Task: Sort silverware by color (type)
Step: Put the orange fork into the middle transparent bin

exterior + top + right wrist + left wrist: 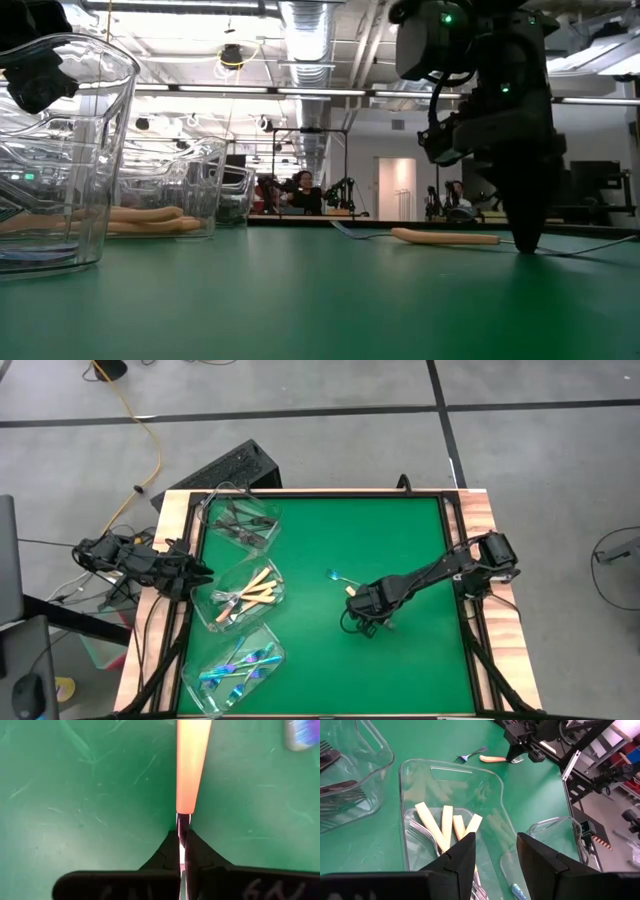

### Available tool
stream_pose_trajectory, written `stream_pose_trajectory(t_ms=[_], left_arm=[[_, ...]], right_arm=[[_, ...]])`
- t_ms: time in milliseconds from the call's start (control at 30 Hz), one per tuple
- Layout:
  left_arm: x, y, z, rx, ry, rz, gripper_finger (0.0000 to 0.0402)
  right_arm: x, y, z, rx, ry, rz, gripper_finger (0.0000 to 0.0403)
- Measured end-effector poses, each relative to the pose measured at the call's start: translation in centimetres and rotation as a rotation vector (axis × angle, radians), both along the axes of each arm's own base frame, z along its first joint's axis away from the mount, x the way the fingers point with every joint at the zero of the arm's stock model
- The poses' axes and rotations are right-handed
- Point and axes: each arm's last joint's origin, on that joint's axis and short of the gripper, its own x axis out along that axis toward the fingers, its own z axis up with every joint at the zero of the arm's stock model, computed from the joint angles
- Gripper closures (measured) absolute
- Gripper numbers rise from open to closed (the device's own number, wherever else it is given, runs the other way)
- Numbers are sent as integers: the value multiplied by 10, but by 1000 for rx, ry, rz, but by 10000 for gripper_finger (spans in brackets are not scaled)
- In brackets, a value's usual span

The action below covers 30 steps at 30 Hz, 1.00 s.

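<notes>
My right gripper [181, 835] stands mid-table [365, 605], shut on a cream-handled fork [191, 765] that lies on the green mat [445, 237]. An iridescent blue fork [335, 576] lies just beyond it toward the far edge. My left gripper [495, 855] is open and hovers at the table's left side [195, 572], over the middle tub [222, 610], touching nothing. That tub holds cream-handled forks [445, 822]. The far tub [245, 520] holds dark metal forks. The near tub [240, 670] holds blue-purple ones. My right gripper pinches the cream-handled fork by its metal neck [181, 820], right where the cream handle ends. The fingers [525, 235] come from above, pointing down, their tips at the mat. The handle [445, 237] lies flat on the mat, reaching away from the fingers.
Three clear tubs line the table's left side. A raised wooden frame [470, 520] borders the green mat [400, 530], which is bare on its far and near right parts. Cables and a black case lie on the floor beyond the far-left corner.
</notes>
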Motion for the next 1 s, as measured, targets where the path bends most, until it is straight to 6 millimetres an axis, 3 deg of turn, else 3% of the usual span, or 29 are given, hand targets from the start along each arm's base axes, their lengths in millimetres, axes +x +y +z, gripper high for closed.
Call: stream_pose_trajectory(t_ms=[600, 800, 1000], left_arm=[[0, 0, 0, 0, 1, 0, 274], [0, 0, 0, 0, 0, 0, 274], [0, 0, 0, 0, 0, 1, 274]], right_arm=[[31, 3, 34, 20, -151, 66, 389], [48, -15, 53, -39, -240, 89, 390], [68, -48, 77, -121, -363, 124, 390]])
